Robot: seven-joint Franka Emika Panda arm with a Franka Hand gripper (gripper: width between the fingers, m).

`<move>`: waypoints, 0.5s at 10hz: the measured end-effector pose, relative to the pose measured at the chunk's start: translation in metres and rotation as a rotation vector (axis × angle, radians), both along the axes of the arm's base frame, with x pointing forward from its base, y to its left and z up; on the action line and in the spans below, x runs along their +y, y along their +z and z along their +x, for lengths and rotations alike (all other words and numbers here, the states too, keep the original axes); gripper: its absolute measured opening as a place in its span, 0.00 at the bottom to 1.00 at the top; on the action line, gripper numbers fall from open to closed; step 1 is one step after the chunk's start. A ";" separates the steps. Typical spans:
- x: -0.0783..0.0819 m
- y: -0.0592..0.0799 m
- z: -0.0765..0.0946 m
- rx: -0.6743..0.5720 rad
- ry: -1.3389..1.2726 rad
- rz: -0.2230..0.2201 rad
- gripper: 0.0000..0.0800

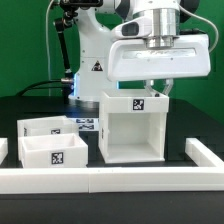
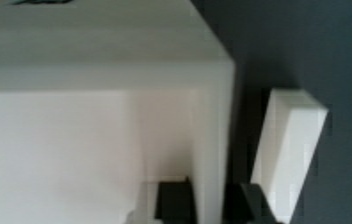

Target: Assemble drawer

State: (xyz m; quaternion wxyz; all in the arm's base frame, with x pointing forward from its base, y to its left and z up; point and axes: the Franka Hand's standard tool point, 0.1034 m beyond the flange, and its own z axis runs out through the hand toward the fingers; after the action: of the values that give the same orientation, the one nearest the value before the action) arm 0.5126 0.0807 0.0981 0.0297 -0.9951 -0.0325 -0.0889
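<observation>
Exterior view: housing (image 1: 130, 128) stands mid-surface (image 1: 180, 150), pincer (image 1: 157, 90) at its top right edge. Rear tray (image 1: 30, 127) and front tray (image 1: 40, 155) sit just beside it on exterior view's left. Front tray is near border wall (image 1: 110, 180). Bare surface lies on exterior view's right. Wrist view: fingers (image 2: 173, 200) straddle housing's wall edge, can't tell if clamped.

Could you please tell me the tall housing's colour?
The housing is white, bearing a black-and-white tag; best in the exterior view.

The housing (image 2: 102, 90) is blurred and cropped in the wrist view, the fingers (image 2: 173, 202) cut off.
</observation>
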 end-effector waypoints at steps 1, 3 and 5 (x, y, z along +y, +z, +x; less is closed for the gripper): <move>-0.002 0.000 0.007 -0.006 -0.007 0.001 0.05; 0.005 0.000 0.027 -0.029 -0.015 0.011 0.05; 0.016 0.000 0.048 -0.057 -0.020 0.022 0.05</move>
State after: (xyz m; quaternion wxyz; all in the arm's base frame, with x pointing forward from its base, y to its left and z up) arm 0.5604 0.0965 0.0984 0.0390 -0.9920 -0.0223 -0.1179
